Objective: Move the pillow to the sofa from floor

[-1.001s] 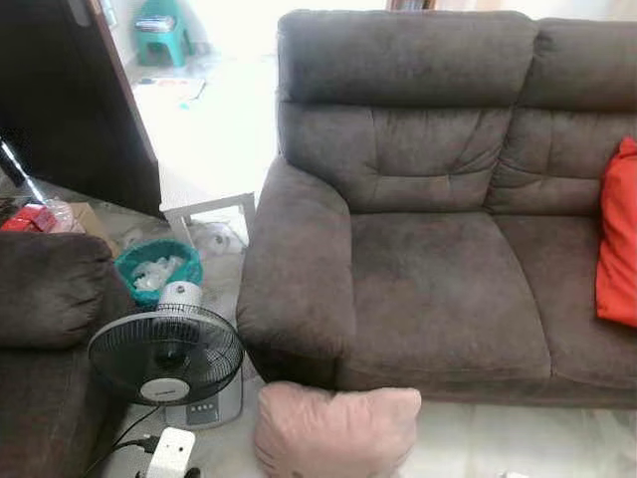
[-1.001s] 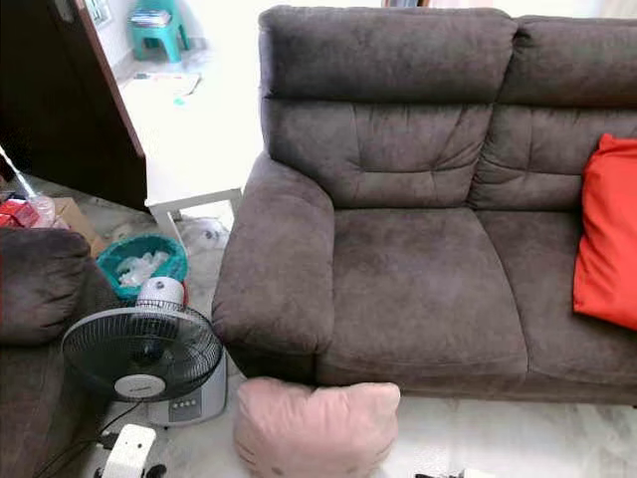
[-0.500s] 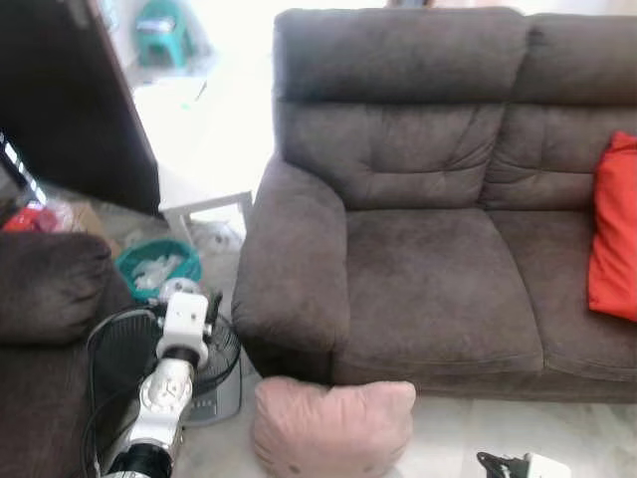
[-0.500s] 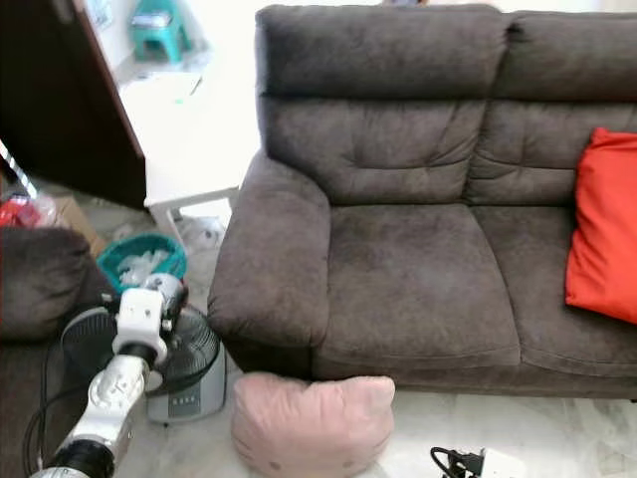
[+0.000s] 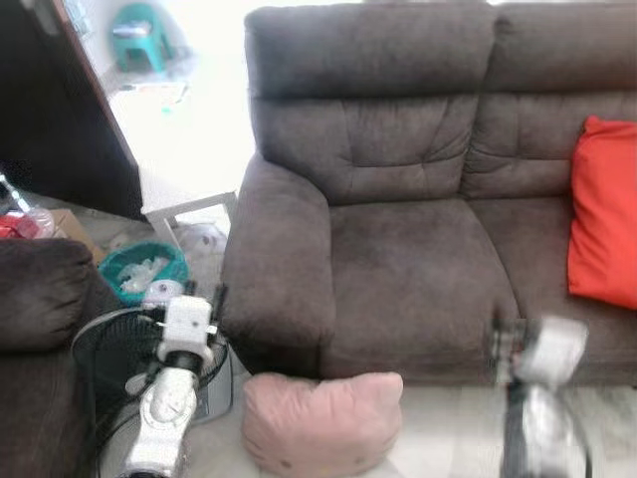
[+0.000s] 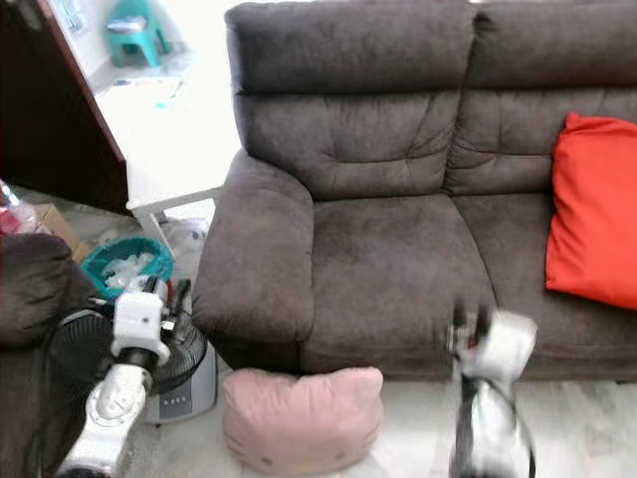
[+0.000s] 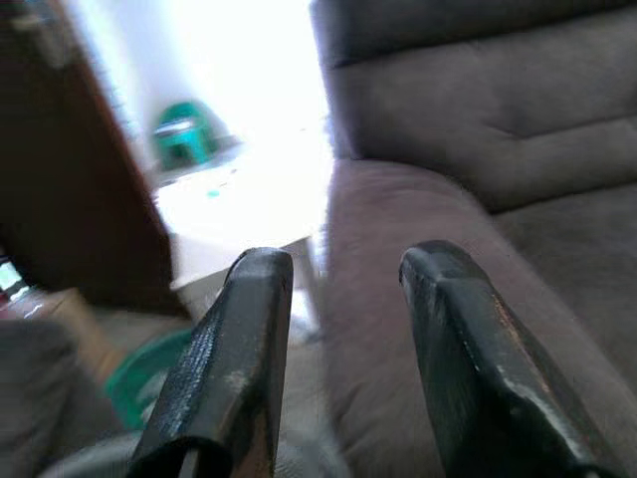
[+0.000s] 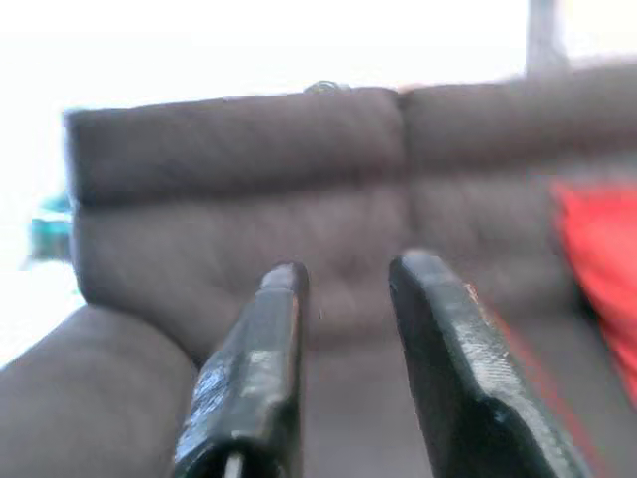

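A pale pink pillow [image 5: 320,418] lies on the floor against the front of the dark brown sofa [image 5: 418,249], below its left armrest. My left gripper [image 7: 348,261] is raised to the left of the pillow, in front of the fan, open and empty, facing the sofa's armrest. My right gripper [image 8: 350,269] is up to the right of the pillow, open and empty, pointing at the sofa's backrest. The right arm [image 5: 542,398] is blurred. Neither gripper touches the pillow.
A red cushion [image 5: 604,224] leans at the sofa's right end. A black standing fan [image 5: 105,358] and a green basket [image 5: 144,271] sit left of the sofa. A second dark armchair [image 5: 40,299] stands at far left, with a white low table [image 5: 189,204] behind.
Both arms have come up into view, the left first beside the fan, then the right in front of the sofa seat. The camera has shifted; the pillow has stayed in place.
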Controlling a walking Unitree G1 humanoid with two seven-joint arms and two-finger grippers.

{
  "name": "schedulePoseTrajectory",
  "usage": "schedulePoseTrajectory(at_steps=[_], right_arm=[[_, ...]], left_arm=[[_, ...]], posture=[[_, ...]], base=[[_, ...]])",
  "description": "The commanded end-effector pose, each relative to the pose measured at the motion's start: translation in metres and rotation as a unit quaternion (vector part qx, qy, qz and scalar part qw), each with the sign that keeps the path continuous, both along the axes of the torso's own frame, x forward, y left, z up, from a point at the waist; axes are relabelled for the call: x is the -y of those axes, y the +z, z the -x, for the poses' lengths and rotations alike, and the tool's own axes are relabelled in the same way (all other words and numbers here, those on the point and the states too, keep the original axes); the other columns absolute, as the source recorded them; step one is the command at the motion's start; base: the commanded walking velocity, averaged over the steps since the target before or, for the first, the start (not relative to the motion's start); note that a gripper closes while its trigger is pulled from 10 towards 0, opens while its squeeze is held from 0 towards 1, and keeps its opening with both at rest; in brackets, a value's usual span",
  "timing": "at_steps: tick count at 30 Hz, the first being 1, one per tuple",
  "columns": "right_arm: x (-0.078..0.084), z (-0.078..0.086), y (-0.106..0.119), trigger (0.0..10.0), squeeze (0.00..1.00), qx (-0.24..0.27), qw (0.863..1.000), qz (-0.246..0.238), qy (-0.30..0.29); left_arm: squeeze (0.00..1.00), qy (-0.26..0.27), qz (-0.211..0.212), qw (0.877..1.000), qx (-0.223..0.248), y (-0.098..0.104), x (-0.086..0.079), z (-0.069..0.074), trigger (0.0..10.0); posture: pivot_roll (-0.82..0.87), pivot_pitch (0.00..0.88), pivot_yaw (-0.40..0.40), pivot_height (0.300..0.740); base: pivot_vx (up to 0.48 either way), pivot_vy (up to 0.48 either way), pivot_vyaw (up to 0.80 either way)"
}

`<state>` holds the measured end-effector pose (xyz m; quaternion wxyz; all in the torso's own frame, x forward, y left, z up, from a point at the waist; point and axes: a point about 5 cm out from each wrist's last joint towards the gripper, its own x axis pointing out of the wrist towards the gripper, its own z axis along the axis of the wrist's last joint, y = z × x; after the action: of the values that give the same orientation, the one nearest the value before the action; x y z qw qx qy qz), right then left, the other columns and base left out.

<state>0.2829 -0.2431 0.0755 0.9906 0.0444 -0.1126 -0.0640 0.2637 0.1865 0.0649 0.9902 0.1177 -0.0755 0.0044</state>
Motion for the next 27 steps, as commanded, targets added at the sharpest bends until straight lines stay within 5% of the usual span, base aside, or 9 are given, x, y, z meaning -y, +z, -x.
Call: schedulePoseTrajectory(at_steps=[1, 7, 15, 27], right_arm=[[-0.011, 0.016, -0.026, 10.0, 0.00, -0.056, 0.998, -0.016, 0.018], [-0.015, 0.021, -0.020, 10.0, 0.00, -0.041, 0.999, -0.009, 0.032], [-0.014, 0.063, -0.041, 10.0, 0.00, -0.112, 0.993, -0.001, 0.032], [-0.025, 0.051, -0.033, 10.0, 0.00, -0.106, 0.994, -0.015, 0.023]], left_arm=[[0.00, 0.012, 0.000, 1.000, -0.002, 0.000, -0.002, 0.005, 10.0], [0.00, 0.026, -0.003, 1.000, 0.004, 0.002, -0.005, 0.014, 10.0], [0.00, 0.025, -0.015, 0.999, 0.014, 0.016, -0.008, 0.015, 10.0], [0.00, -0.013, -0.021, 1.000, 0.019, 0.031, 0.002, 0.002, 10.0]], posture=[[0.10, 0.000, -0.039, 0.740], [0.11, 0.000, -0.063, 0.740], [0.10, 0.026, -0.068, 0.740], [0.09, 0.009, -0.024, 0.740]], base=[[0.000, 0.000, 0.00], [0.000, 0.000, 0.00], [0.000, 0.000, 0.00], [0.000, 0.000, 0.00]])
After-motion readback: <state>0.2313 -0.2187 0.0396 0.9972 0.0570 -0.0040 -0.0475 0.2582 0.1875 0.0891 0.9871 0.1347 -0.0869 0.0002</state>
